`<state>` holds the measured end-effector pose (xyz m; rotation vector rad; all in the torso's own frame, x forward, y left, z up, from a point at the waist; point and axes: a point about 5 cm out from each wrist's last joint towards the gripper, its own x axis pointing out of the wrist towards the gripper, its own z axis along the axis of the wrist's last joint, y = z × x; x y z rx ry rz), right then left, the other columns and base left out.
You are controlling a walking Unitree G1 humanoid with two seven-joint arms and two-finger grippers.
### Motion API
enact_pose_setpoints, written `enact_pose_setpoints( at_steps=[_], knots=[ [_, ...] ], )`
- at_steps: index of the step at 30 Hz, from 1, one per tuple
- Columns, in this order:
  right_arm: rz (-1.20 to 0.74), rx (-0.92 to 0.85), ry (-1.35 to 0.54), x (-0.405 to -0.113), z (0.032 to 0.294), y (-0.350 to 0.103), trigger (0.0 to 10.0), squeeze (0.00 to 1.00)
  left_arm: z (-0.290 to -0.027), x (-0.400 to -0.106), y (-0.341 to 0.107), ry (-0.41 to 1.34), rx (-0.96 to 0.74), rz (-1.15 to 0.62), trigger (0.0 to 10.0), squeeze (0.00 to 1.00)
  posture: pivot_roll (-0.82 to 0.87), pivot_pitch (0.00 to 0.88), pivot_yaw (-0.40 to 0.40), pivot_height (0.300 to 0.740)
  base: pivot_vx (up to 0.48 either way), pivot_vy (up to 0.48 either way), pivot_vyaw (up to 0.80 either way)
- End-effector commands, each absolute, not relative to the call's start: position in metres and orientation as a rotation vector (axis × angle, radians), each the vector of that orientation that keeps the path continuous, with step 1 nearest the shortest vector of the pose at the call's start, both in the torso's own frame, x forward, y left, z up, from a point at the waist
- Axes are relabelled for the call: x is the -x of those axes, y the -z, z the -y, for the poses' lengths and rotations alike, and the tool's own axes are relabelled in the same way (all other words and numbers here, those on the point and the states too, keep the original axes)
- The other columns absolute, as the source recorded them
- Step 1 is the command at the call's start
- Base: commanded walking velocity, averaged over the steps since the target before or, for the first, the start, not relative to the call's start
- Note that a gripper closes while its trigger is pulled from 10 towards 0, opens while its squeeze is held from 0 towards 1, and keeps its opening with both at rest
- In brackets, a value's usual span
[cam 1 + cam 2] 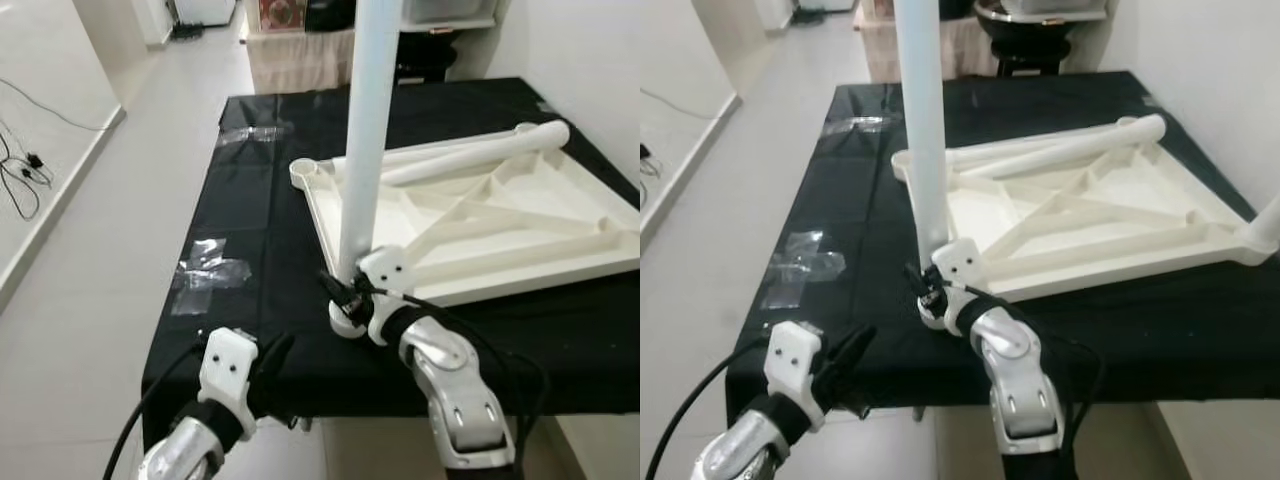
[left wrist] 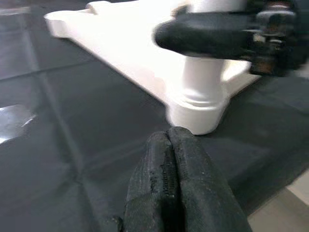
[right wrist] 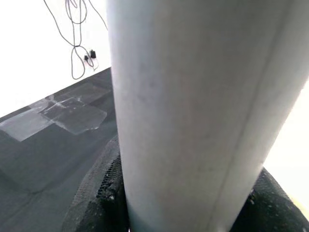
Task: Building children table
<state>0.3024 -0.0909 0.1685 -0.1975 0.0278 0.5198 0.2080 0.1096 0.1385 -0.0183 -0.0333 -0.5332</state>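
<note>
Black fingers of the right gripper (image 1: 348, 292) clench the base of an upright white table leg (image 1: 366, 150), just above the corner socket (image 1: 349, 320) of the upturned tabletop (image 1: 480, 225) lying on the black-covered worktop (image 1: 250, 200). The leg looks like smooth, stiff, light plastic tubing, likely slippery; a low hold near the socket seems best for seating it. The left gripper (image 1: 272, 352) hovers pinched shut and empty over the worktop's near edge. The left wrist view shows the socket's collar closely; the right wrist view shows fingers wrapping the tube.
</note>
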Motion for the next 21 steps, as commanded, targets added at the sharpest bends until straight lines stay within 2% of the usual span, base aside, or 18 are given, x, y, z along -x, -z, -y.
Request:
enact_pose_setpoints(
  at_steps=[1,2,5,6,7,13,15,16,17,18,21],
  knots=[
    [-0.148,0.214,-0.435,-0.309,0.104,-0.144,1.4,0.00,-0.110,-0.207,-0.132,0.547,0.015,-0.003,10.0,0.00,0.07,0.162,0.030,0.740,0.000,0.000,0.00],
    [-0.147,0.203,-0.436,-0.310,0.101,-0.145,10.0,0.00,-0.110,-0.207,-0.132,0.546,0.015,-0.004,10.0,0.00,0.07,0.162,0.030,0.740,0.000,0.000,0.00],
    [-0.088,0.147,-0.468,-0.315,0.096,-0.160,10.0,0.00,-0.110,-0.208,-0.132,0.526,0.022,0.001,10.0,0.00,0.07,0.155,0.016,0.740,0.000,0.000,0.00],
    [-0.063,0.111,-0.481,-0.315,0.094,-0.167,10.0,0.82,-0.110,-0.208,-0.132,0.520,0.023,0.003,10.0,0.00,0.07,0.155,0.016,0.740,0.000,0.000,0.00],
    [-0.022,0.087,-0.533,-0.319,0.093,-0.177,10.0,1.00,-0.109,-0.209,-0.132,0.517,0.024,0.005,10.0,0.00,0.06,0.150,0.007,0.740,0.000,0.000,0.00],
    [0.063,0.046,-0.724,-0.327,0.090,-0.200,10.0,1.00,-0.108,-0.210,-0.132,0.516,0.026,0.006,10.0,0.00,0.06,0.150,0.005,0.740,0.000,0.000,0.00],
    [0.112,0.136,-1.004,-0.328,0.093,-0.216,10.0,0.97,-0.108,-0.211,-0.132,0.519,0.026,0.008,10.0,0.00,0.05,0.148,0.016,0.740,0.000,0.000,0.00],
    [0.112,0.136,-1.004,-0.328,0.093,-0.216,10.0,0.97,-0.108,-0.211,-0.132,0.519,0.026,0.008,10.0,0.00,0.05,0.148,0.016,0.740,0.000,0.000,0.00],
    [0.119,0.180,-1.101,-0.327,0.095,-0.220,10.0,0.97,-0.108,-0.212,-0.132,0.520,0.026,0.008,10.0,0.00,0.05,0.148,0.016,0.740,0.000,0.000,0.00],
    [0.118,0.224,-1.158,-0.330,0.098,-0.223,10.0,0.00,-0.108,-0.212,-0.132,0.522,0.026,0.009,10.0,0.00,0.06,0.148,0.016,0.740,0.000,0.000,0.00],
    [0.063,0.266,-1.250,-0.338,0.105,-0.221,10.0,0.00,-0.108,-0.212,-0.132,0.522,0.026,0.009,10.0,0.00,0.06,0.149,0.018,0.740,0.000,0.000,0.00]
  ],
)
